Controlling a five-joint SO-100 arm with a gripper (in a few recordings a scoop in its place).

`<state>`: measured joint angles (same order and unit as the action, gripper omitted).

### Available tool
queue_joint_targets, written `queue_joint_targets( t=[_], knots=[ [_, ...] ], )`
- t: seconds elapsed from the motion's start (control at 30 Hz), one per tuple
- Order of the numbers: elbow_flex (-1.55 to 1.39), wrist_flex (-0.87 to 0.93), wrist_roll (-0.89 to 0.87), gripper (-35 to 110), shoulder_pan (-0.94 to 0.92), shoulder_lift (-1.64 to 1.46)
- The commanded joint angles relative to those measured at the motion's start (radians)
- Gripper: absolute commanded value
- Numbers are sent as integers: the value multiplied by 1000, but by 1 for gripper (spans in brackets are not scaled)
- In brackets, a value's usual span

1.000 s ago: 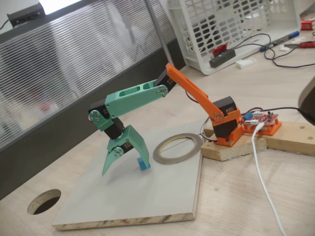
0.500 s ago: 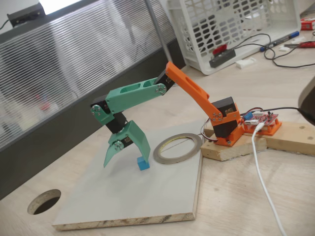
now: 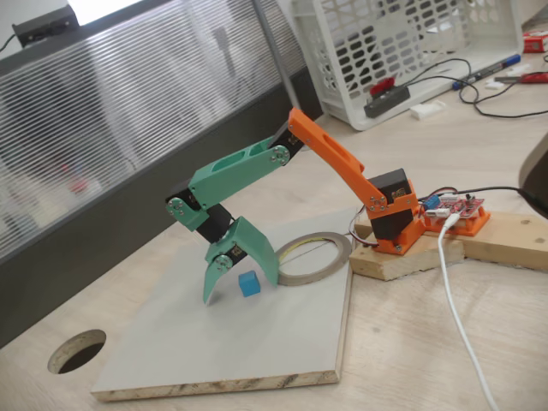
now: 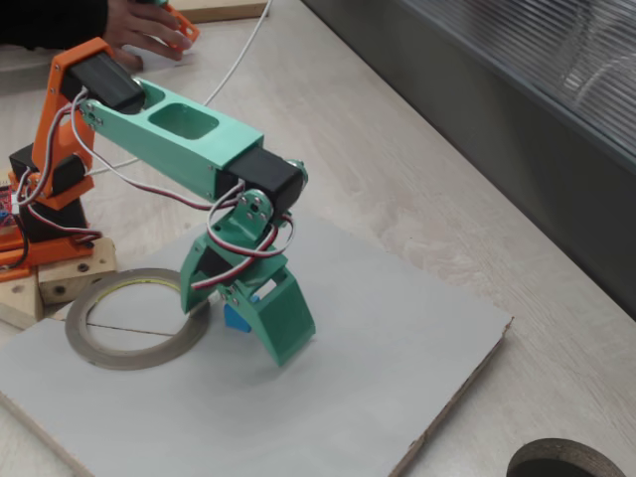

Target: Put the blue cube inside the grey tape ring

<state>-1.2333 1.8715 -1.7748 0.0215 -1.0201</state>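
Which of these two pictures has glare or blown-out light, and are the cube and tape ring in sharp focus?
In a fixed view, a white glare patch burns out the top edge; the blue cube and grey tape ring are clear. In another fixed view, lighting is even; the pincer half hides the cube.

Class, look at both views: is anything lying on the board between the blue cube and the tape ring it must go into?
Nothing visible lies between them. The cube sits on the board beside the ring, with the open pincer straddling it; one green finger stands on the ring's side of the cube.
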Motion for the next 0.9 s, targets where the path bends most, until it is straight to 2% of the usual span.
queue_joint_targets(
  t=[0.0,0.13,0.47,0.87],
  knots=[
    [-8,9,-6,101,6,-40],
    [3,-9,-6,86,6,-43],
    [2,-216,-15,48,-5,-106],
    [3,-235,-15,16,-6,-118]
  ],
)
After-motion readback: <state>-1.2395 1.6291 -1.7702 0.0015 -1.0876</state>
